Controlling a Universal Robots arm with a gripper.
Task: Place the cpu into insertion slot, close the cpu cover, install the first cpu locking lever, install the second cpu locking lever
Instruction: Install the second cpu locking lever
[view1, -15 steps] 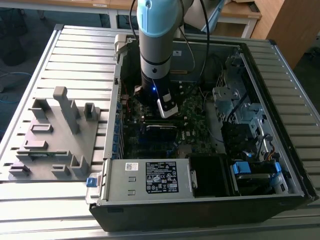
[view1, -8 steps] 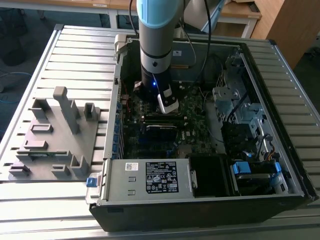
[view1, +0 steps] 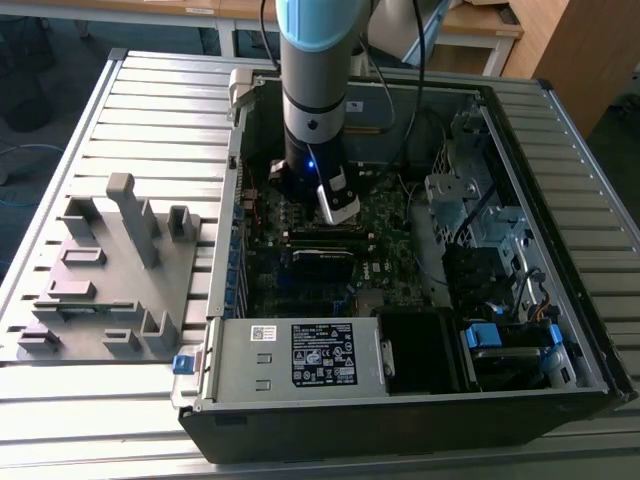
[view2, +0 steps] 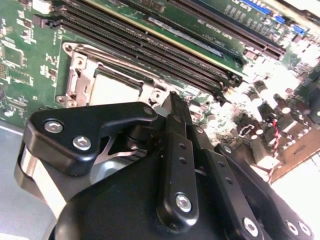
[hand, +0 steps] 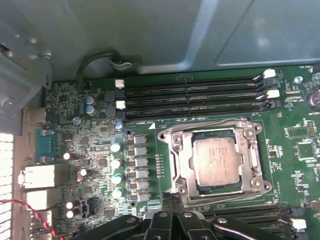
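Cpu (hand: 216, 161) under cpu cover (hand: 184, 159) — first wrist view; jaws shut beside it.

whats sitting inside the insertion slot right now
The cpu lies flat inside the insertion slot, its silver-grey top showing through the opening of the closed cpu cover. The socket contacts beneath the chip are hidden, and the pincer overlaps one edge of the slot.

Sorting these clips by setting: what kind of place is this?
Likely a robotics lab bench: an open computer case lies on a slatted metal table, a grey fixture block sits beside it, and wooden desks stand behind.
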